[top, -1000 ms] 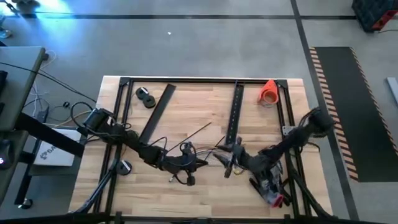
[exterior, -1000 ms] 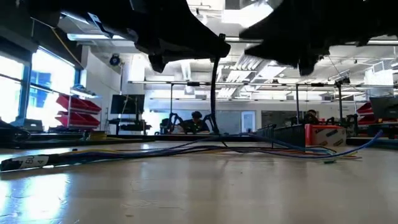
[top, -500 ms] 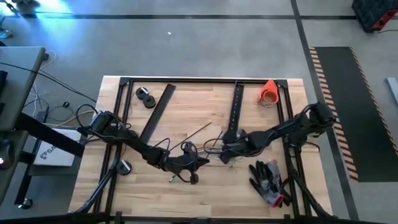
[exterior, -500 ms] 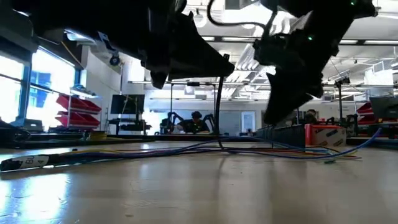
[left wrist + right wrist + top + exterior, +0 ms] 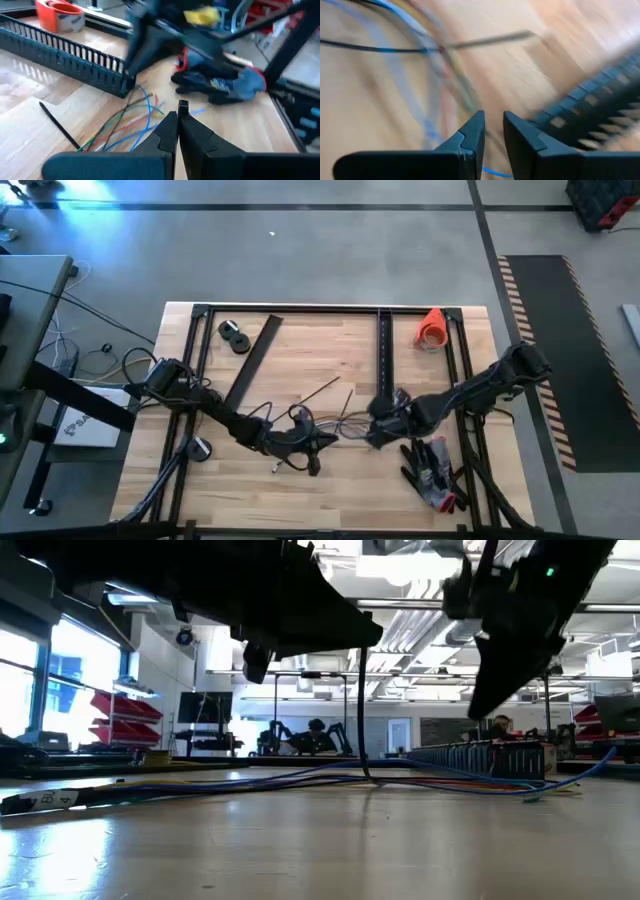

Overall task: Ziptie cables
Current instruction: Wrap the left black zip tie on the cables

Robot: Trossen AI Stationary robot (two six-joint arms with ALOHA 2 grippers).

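Observation:
The cables (image 5: 338, 418) lie spread on the wooden table's middle, thin blue, white and brownish wires (image 5: 135, 125), seen blurred in the right wrist view (image 5: 432, 75). My left gripper (image 5: 328, 442) is just near-left of them, shut on a thin black zip tie (image 5: 361, 700). My right gripper (image 5: 374, 430) hovers at the cables' right end, pointing down-left, its fingers (image 5: 470, 137) a narrow gap apart with nothing between them. A second black zip tie (image 5: 322, 392) lies flat beyond the cables. My left gripper pinches the black zip tie between its two shut fingertips, and the tie's head (image 5: 183, 105) sticks out just past them. The fingers lie about level, pointing toward the table's right. The strap hangs down below them, its lower end (image 5: 367, 774) on the table by the cables.
A black perforated duct (image 5: 381, 360) runs from the far edge toward the cables, and another strip (image 5: 250, 365) lies at the left. Dark gloves (image 5: 432, 470) lie near the front right. An orange tape roll (image 5: 432, 328) and black discs (image 5: 235, 335) sit at the back.
My right arm has swung off the gloves toward the table's far side, uncovering them. Its gripper came down beside the cables, then shifted a little toward the right edge. My left gripper has kept the zip tie hanging in place.

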